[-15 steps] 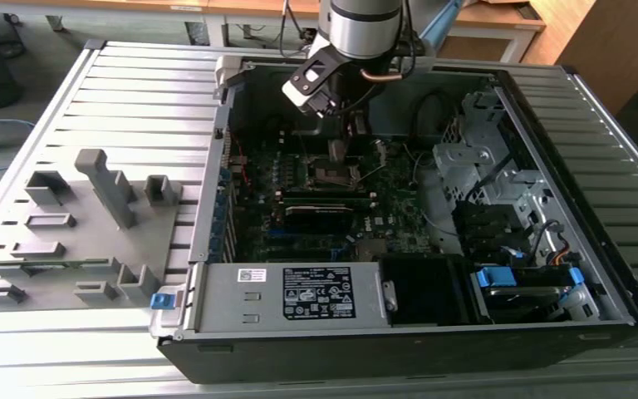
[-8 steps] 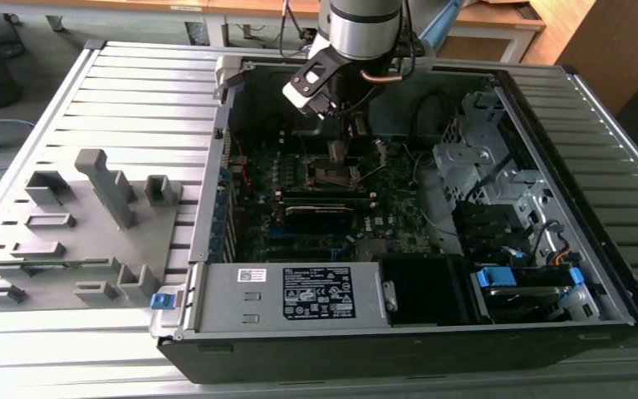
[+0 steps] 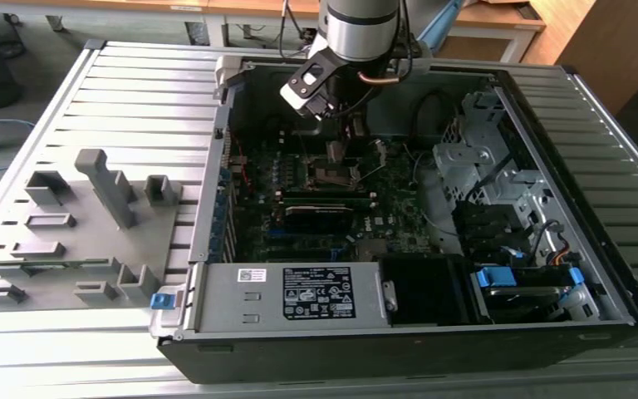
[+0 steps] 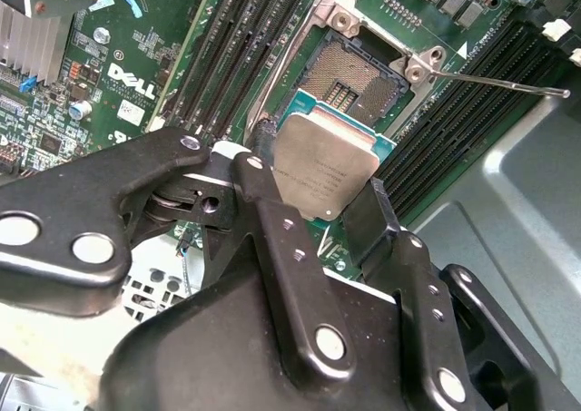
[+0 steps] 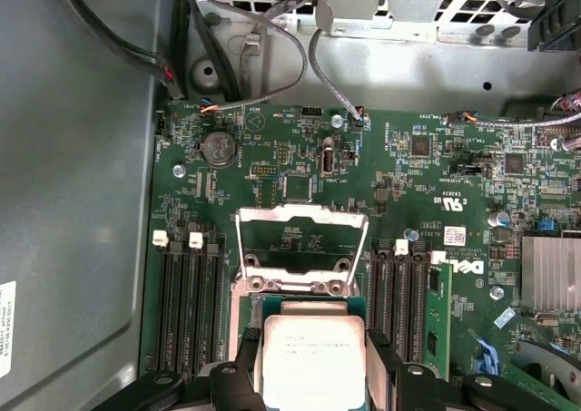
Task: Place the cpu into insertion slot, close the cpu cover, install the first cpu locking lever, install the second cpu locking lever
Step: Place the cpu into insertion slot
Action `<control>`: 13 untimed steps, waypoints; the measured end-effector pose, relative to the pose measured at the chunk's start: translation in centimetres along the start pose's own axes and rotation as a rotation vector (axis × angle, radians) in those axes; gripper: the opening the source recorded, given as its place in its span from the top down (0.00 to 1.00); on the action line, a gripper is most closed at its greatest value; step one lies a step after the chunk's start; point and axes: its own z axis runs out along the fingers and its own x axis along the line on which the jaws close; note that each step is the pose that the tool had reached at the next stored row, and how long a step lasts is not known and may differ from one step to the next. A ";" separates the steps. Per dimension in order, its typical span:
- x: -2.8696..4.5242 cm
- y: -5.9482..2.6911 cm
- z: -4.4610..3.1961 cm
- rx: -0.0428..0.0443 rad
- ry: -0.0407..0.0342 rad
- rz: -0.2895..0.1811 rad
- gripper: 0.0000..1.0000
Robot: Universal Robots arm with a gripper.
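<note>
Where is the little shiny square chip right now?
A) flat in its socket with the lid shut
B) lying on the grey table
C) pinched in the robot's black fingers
C: the small flat silver-grey square chip sits pinched in the black gripper, with the square black socket uncovered.

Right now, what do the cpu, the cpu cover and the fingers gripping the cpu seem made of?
The cpu: dull silver-grey metal lid with a soft sheen, green board edge beneath. The cpu cover: thin bare metal, probably stamped steel, glinting along its frame. The fingers: matte black with round fasteners; coated metal or hard plastic, cannot tell which.
</note>
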 end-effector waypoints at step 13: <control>0.00 -0.03 0.45 0.0000 0.0000 0.000 0.46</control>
